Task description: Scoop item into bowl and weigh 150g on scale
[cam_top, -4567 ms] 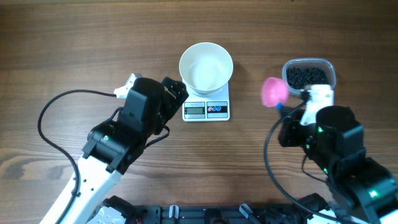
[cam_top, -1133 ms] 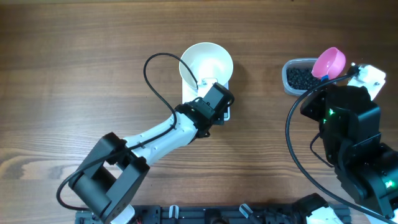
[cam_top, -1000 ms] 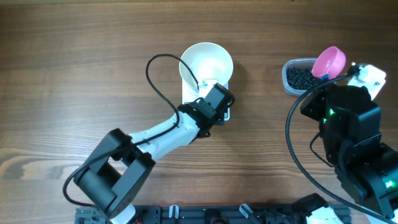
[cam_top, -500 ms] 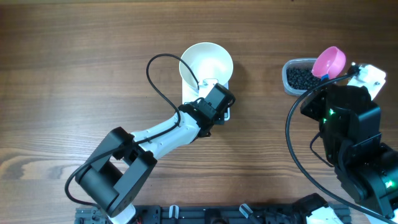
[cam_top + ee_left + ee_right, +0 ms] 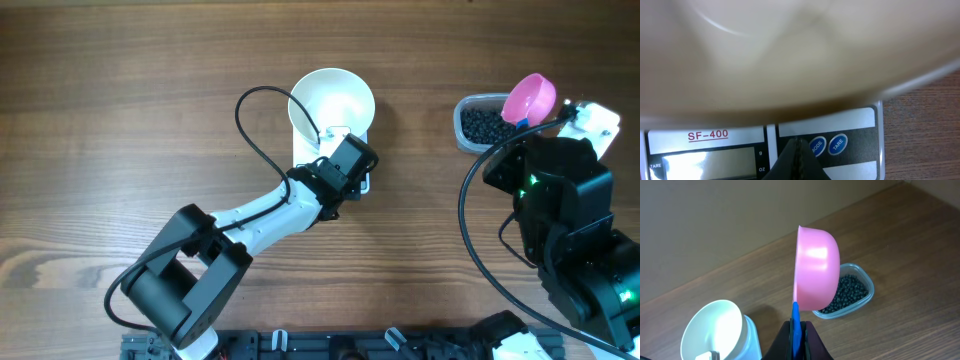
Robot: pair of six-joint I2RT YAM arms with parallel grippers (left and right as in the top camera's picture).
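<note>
A clear, rounded plastic tub [image 5: 462,128] is sitting toward the far right side of the desk [image 5: 150,100], holding the item [image 5: 482,125], a heap of tiny glossy black beads. The smooth white bowl [image 5: 331,105] is standing empty on the white scale [image 5: 825,122] near the middle of the far edge. The right gripper [image 5: 799,327] is clamping the blue handle of a pink scoop [image 5: 815,275], which is tilting on edge above the tub. The left gripper [image 5: 797,150] is pointing, fully closed and empty, at the scale's button strip.
</note>
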